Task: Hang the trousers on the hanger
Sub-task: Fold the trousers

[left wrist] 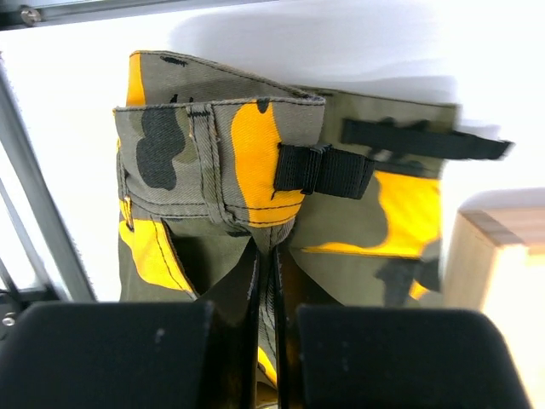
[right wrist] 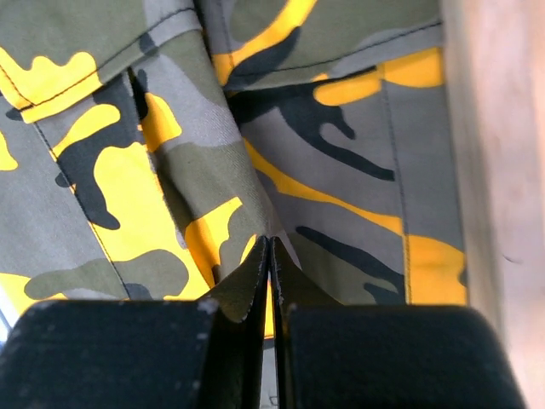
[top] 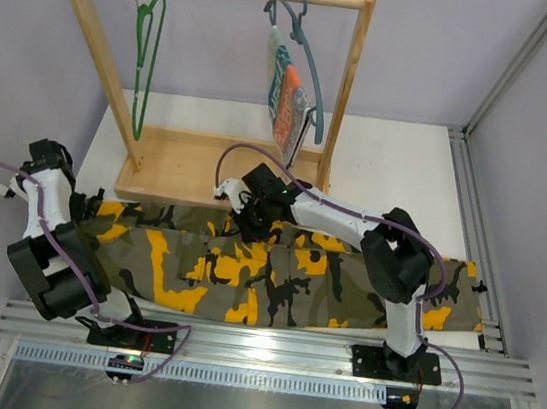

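Observation:
The camouflage trousers (top: 274, 275) lie flat across the table in front of the rack, waistband to the left. My left gripper (top: 89, 204) is at the waistband end; in the left wrist view it (left wrist: 269, 264) is shut on a fold of the trousers (left wrist: 213, 145) below the belt loop and black strap. My right gripper (top: 251, 224) is at the trousers' far edge near the middle; in the right wrist view it (right wrist: 271, 254) is shut on a pinched ridge of the trousers (right wrist: 128, 187). The green hanger (top: 145, 56) hangs empty on the left of the wooden rail.
A wooden rack (top: 178, 164) stands behind the trousers, its base close to my right gripper (right wrist: 502, 170) and near the left one (left wrist: 494, 256). A grey-blue hanger (top: 307, 53) with a striped cloth (top: 285, 100) hangs on its right. A metal rail (top: 265, 345) runs along the near edge.

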Controlling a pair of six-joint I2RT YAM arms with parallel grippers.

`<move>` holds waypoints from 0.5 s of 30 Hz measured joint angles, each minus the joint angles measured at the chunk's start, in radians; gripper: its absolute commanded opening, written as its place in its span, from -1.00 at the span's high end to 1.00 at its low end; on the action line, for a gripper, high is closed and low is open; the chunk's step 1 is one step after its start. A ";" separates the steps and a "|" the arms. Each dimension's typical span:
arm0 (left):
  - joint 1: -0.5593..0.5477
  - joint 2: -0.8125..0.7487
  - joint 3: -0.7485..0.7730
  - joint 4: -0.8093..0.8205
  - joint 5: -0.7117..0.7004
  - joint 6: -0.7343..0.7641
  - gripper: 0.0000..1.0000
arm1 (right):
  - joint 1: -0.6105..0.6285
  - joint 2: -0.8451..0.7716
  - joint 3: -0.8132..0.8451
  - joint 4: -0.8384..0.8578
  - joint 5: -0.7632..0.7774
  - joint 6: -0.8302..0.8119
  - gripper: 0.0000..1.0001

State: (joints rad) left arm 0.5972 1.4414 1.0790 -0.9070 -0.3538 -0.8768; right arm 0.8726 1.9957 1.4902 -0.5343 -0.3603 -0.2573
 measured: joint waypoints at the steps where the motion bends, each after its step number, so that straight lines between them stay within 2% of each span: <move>1: 0.000 -0.013 0.001 0.005 0.011 0.000 0.99 | 0.000 -0.007 -0.005 0.006 0.017 0.006 0.92; 8: 0.000 -0.055 0.026 0.037 0.087 -0.007 0.99 | 0.002 -0.071 -0.031 0.040 0.146 0.053 0.92; 15: -0.002 -0.009 0.039 0.127 0.192 -0.005 0.99 | -0.013 -0.092 -0.058 0.096 0.299 0.090 0.92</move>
State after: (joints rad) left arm 0.5957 1.4326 1.1175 -0.7799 -0.1619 -0.8822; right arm 0.8600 1.9038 1.4322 -0.4385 -0.0616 -0.1669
